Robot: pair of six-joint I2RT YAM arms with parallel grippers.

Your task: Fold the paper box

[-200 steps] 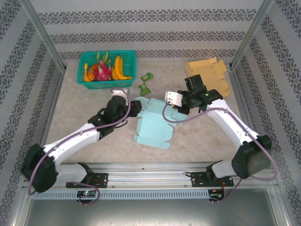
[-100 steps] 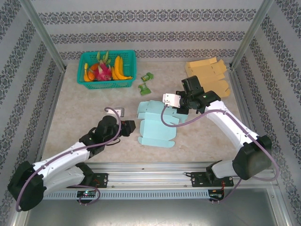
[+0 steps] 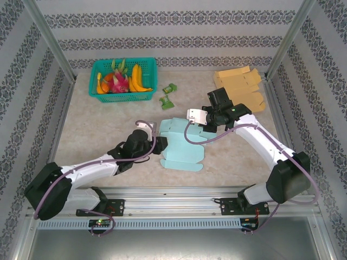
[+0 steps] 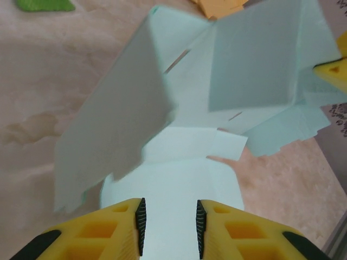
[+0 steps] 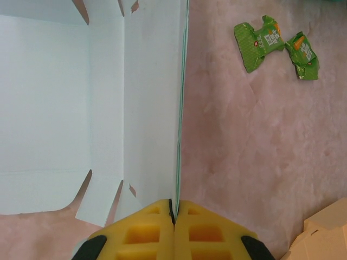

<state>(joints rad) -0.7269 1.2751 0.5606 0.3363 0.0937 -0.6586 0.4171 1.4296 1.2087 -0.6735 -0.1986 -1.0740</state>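
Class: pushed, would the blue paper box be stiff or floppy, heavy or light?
Probably floppy: the paper box is thin sheet with loose flaps. Likely light; it may pivot where the right gripper pinches one wall.

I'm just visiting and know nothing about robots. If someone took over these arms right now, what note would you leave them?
Left gripper: open, jaws apart at a flat flap of the paper box, gripping nothing.
Right gripper: shut on the edge of an upright side wall of the box.
Box: light blue, mid-table, between the two arms.
Done: two side panels are raised off the table.
Left: likely raise the remaining flaps, tuck the tabs into the slots, close it up.
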